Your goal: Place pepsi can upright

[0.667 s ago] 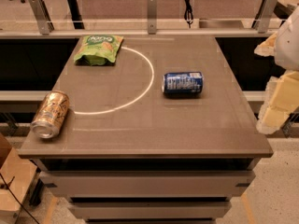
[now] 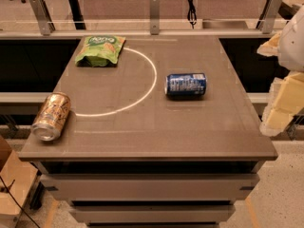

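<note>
The pepsi can (image 2: 185,85) is dark blue with white print and silver ends. It lies on its side on the brown table (image 2: 142,132), right of centre, just outside a white painted arc. My gripper (image 2: 281,107) is a cream-coloured shape at the right edge of the camera view. It hangs beyond the table's right side, to the right of and nearer than the can, and is well apart from it. It holds nothing that I can see.
A gold can (image 2: 51,116) lies on its side near the table's front left edge. A green chip bag (image 2: 99,49) lies flat at the back left. A railing with posts (image 2: 154,13) runs behind the table.
</note>
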### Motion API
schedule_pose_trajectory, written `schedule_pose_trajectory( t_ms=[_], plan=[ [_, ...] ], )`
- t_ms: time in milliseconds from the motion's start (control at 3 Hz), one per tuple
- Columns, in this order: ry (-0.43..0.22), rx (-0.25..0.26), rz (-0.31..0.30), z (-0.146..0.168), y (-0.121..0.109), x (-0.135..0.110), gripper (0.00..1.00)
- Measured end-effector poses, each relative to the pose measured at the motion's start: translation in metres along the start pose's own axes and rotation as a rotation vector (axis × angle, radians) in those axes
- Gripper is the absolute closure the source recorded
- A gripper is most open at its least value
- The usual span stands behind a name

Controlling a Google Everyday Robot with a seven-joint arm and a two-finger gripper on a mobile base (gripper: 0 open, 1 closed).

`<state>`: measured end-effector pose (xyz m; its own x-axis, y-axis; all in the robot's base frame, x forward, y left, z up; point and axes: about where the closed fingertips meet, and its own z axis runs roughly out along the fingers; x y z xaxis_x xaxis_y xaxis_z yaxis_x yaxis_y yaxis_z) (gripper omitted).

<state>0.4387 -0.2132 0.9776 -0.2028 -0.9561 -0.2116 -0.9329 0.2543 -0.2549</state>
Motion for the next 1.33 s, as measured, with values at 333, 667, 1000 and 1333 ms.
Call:
schedule_pose_trajectory(
  t_ms=[333, 667, 1000, 1333],
  plan=[
    [0.000, 0.007, -0.099, 0.006, 0.004, -0.026, 0.00],
    [0.008, 0.005, -0.197, 0.016, 0.004, -0.057, 0.00],
    [0.000, -0.002, -0.273, 0.027, -0.007, -0.092, 0.00],
    [0.000, -0.002, -0.273, 0.027, -0.007, -0.092, 0.00]
  ],
)
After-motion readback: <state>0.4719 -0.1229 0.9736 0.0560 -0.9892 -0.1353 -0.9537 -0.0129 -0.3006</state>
